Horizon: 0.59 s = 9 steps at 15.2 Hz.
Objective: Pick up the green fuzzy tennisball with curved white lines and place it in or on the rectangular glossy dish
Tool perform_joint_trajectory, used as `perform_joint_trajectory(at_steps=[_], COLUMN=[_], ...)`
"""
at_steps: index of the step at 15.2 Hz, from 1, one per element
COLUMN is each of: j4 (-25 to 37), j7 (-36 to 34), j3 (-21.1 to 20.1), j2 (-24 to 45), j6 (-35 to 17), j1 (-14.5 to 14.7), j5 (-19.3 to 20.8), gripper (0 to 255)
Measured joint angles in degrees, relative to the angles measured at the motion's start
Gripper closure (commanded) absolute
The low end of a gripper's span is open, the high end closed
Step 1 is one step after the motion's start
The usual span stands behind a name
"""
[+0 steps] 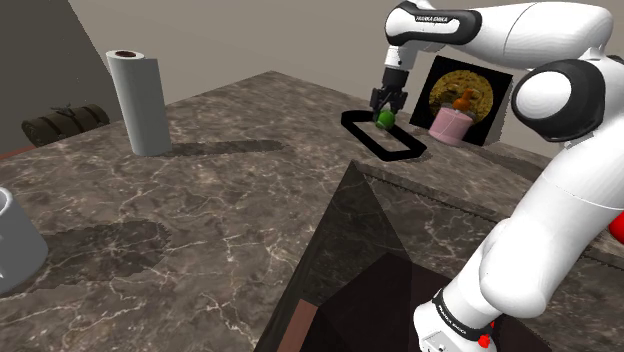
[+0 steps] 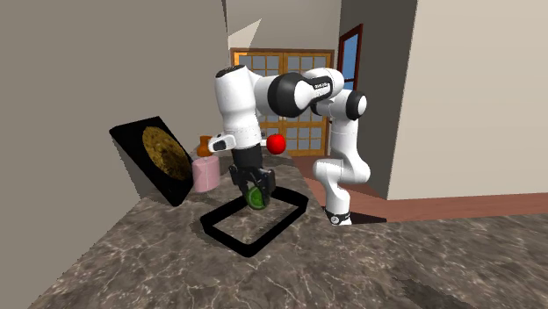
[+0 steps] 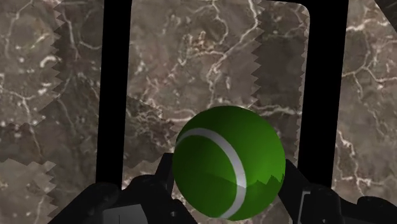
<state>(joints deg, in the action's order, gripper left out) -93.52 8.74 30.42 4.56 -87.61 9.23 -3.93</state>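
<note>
**Operator:** What is the gripper's state?

**Inspector:** Your gripper is closed around the green tennis ball. In the wrist view one black finger presses each side of the ball. The jaws stand apart by the ball's width and no further. A curved white line runs across the face you see there.

**Operator:** And where is the ball relative to the dish?

**Inspector:** It hangs within the outline of the black rectangular dish. In the shoulder view it sits toward the dish's eleven o'clock end. In the second exterior view the ball is at the one o'clock end of the dish. The wrist view shows the dish's rim running past on both sides of the fingers. I cannot tell whether the ball touches the dish's floor.

**Operator:** Anything else nearby?

**Inspector:** In the shoulder view, a pink cup stands near the dish at its two o'clock, against a dark framed picture. A paper towel roll stands upright well apart at nine o'clock. All of it rests on the dark marbled counter.
</note>
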Motion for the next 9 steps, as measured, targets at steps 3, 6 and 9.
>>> perform_joint_trajectory(at_steps=[3,6,9], j4=[-0.83,-0.92,-0.93], j7=[-0.04,-0.04,-0.04], j3=[-0.03,-0.03,-0.04], j2=[-0.15,-0.15,-0.15], j6=[-0.72,-0.81,-0.83], j1=[0.05,0.06,0.06], j5=[0.06,0.06,0.06], gripper=[255,255,0])
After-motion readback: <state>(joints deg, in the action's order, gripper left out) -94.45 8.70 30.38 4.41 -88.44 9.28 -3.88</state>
